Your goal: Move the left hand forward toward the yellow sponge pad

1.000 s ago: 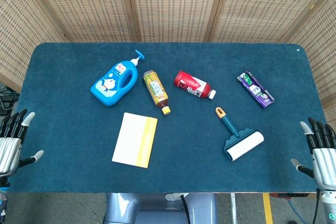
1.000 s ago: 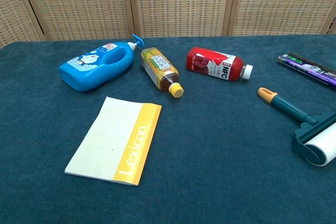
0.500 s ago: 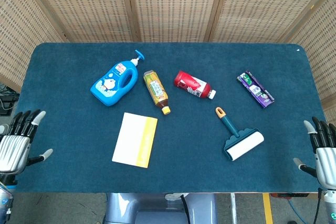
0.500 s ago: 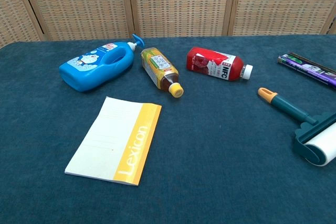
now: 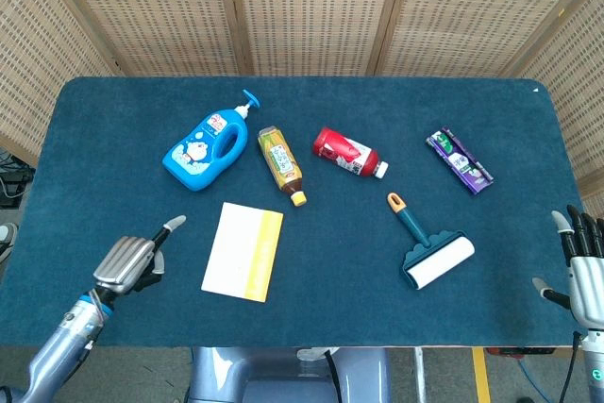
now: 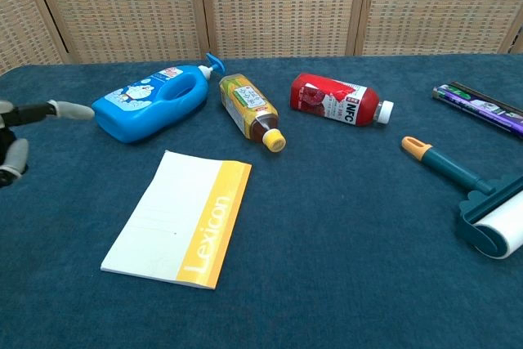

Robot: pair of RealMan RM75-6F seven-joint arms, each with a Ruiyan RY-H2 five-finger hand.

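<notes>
The yellow sponge pad [image 5: 243,252] is a flat white rectangle with a yellow strip printed "Lexicon". It lies on the blue table cloth, front left of centre, and shows close up in the chest view [image 6: 180,218]. My left hand [image 5: 132,260] hovers over the cloth just left of the pad, a short gap away, holding nothing, with one finger stretched toward the pad. In the chest view this left hand [image 6: 16,132] shows only at the left edge. My right hand [image 5: 583,269] stays off the table's right front edge, fingers spread and empty.
Behind the pad lie a blue pump bottle [image 5: 206,146], a tea bottle [image 5: 280,164] and a red bottle [image 5: 347,152]. A teal lint roller [image 5: 429,250] and a purple packet [image 5: 459,160] lie on the right. Woven screens stand behind the table.
My left hand has moved from off the table's left edge inward and forward over the cloth, ending near the pad. The right hand shifted slightly forward and to the right. No object moved.
</notes>
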